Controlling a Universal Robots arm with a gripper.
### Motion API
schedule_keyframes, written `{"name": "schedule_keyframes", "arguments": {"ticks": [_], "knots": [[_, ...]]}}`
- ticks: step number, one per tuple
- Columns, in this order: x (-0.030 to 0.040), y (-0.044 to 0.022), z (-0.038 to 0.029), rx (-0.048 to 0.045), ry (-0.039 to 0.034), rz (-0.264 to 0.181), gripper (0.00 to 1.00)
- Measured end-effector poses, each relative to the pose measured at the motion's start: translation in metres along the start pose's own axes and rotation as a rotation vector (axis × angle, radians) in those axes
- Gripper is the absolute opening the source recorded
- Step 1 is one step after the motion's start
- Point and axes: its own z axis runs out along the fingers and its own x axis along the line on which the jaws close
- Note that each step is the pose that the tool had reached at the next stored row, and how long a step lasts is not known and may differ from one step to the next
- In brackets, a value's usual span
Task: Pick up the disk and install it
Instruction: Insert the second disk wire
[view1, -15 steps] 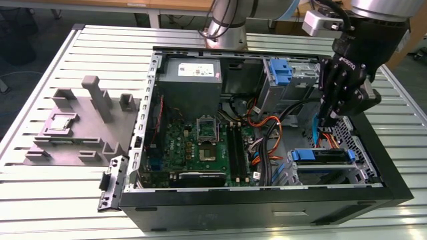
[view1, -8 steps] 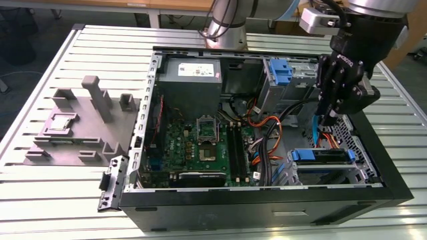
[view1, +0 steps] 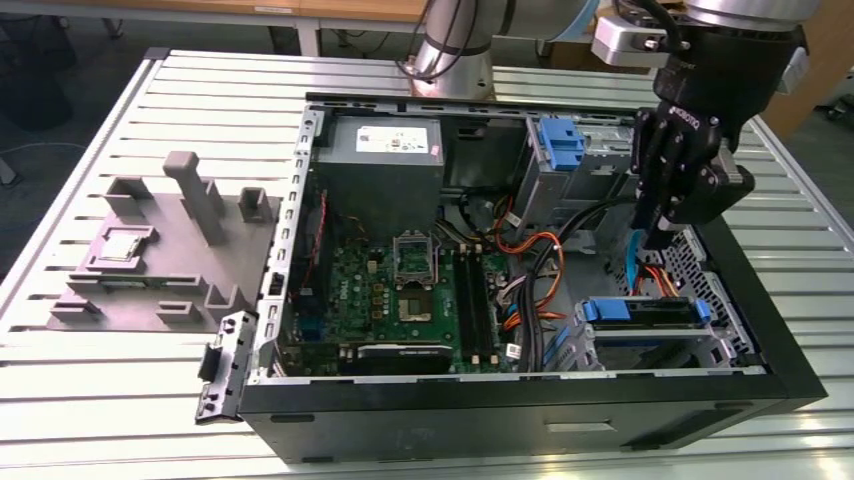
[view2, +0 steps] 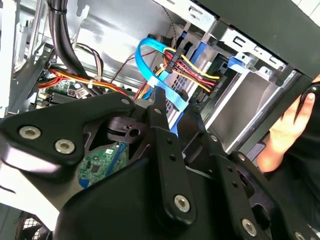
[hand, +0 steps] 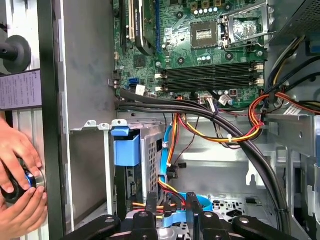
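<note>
Upper right of the exterior view: the gripper (view1: 663, 238) hangs in a tight pocket of the computer case (view1: 534, 420), crowded by orange and blue cables (view1: 541, 270) and the drive cage (view1: 641, 320). Open room lies above the motherboard (view1: 400, 290) at centre.

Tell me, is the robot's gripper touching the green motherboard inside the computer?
Apart. The exterior view shows the gripper hanging at the case's end on that view's right, with cables lying between it and the motherboard.
</note>
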Motion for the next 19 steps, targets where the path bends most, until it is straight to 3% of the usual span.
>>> {"name": "schedule_keyframes", "arguments": {"ticks": [3, 5, 7, 15, 18, 19], "knots": [[-0.0002, -0.0021, 0.0002, -0.0030, -0.0018, -0.001, 0.36], [-0.0007, -0.0041, 0.0014, -0.0072, -0.0141, -0.001, 0.36], [-0.0015, -0.0051, 0.0040, -0.0085, -0.0184, -0.002, 0.36], [-0.0030, -0.0053, 0.0097, -0.0087, -0.0186, -0.002, 0.35], [-0.0031, -0.0053, 0.0099, -0.0087, -0.0187, -0.002, 0.16], [-0.0031, -0.0053, 0.0099, -0.0087, -0.0187, -0.002, 0.16]]}}
